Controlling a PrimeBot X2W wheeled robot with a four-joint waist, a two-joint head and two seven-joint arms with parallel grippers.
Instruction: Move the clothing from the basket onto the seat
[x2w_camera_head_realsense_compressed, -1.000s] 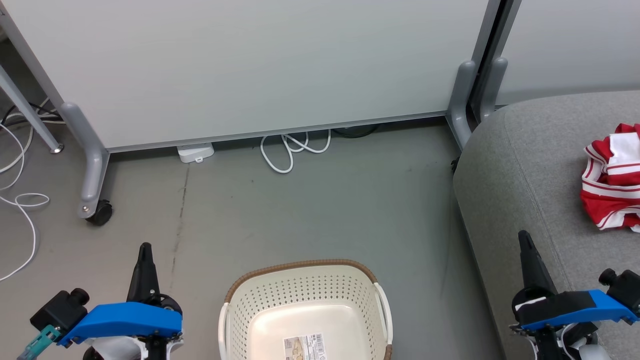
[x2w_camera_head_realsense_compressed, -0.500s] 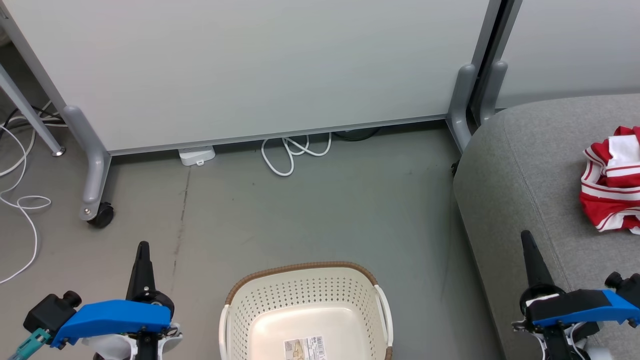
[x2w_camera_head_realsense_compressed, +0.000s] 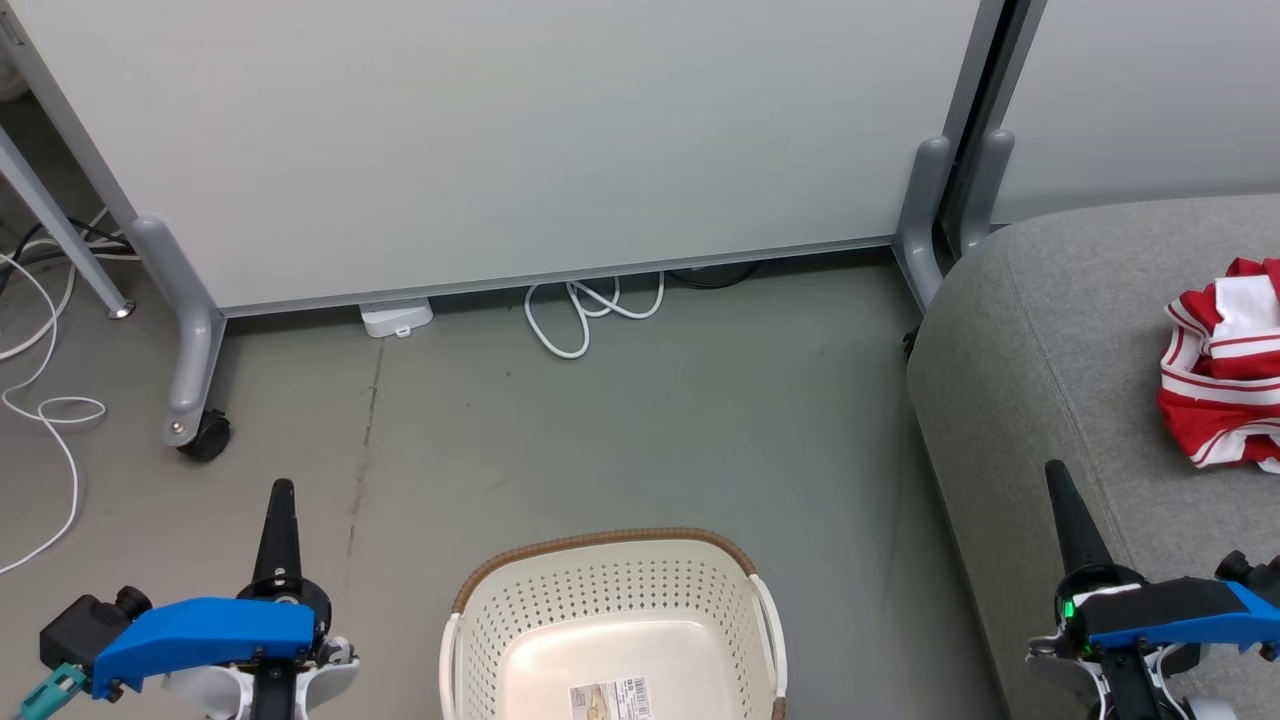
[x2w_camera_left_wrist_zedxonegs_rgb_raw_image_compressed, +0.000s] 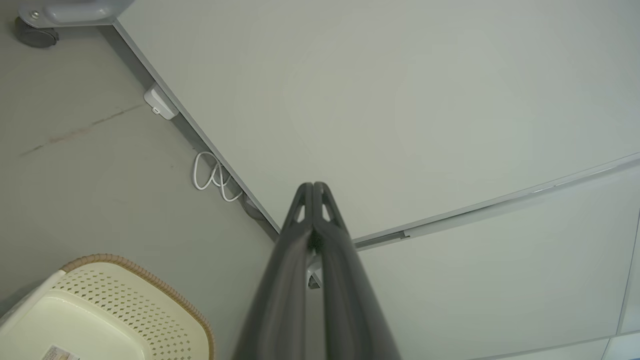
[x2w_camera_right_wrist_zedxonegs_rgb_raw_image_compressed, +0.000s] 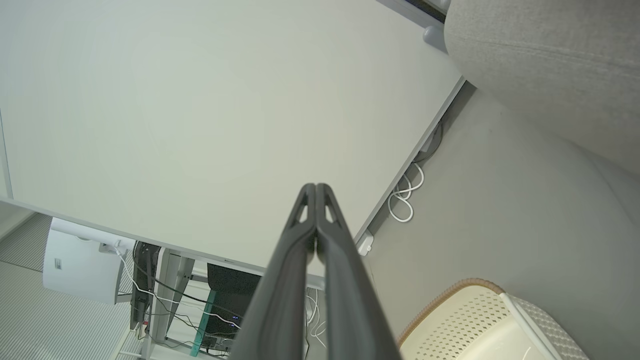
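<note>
Basket (x2w_camera_head_realsense_compressed: 600, 585) empty, clothing (x2w_camera_head_realsense_compressed: 1220, 375) on the seat (x2w_camera_head_realsense_compressed: 1040, 340): both fully closed, empty jaws probably need only park clear.

Basket (x2w_camera_head_realsense_compressed: 600, 590): smooth perforated plastic, woven-look rim. Seat (x2w_camera_head_realsense_compressed: 1030, 330), beside right gripper (x2w_camera_head_realsense_compressed: 1055, 472): matt, coarse-weave cloth. Clothing (x2w_camera_head_realsense_compressed: 1220, 370): soft, crumpled fabric.

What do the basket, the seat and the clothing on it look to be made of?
The basket: likely moulded plastic, cream, slightly glossy, with rows of small holes; its brown rim looks woven, perhaps imitation. The seat: grey upholstery fabric, matte, with fine weave texture. The clothing: thin soft cloth, red with white stripes, crumpled into folds; exact fibre unclear.
</note>
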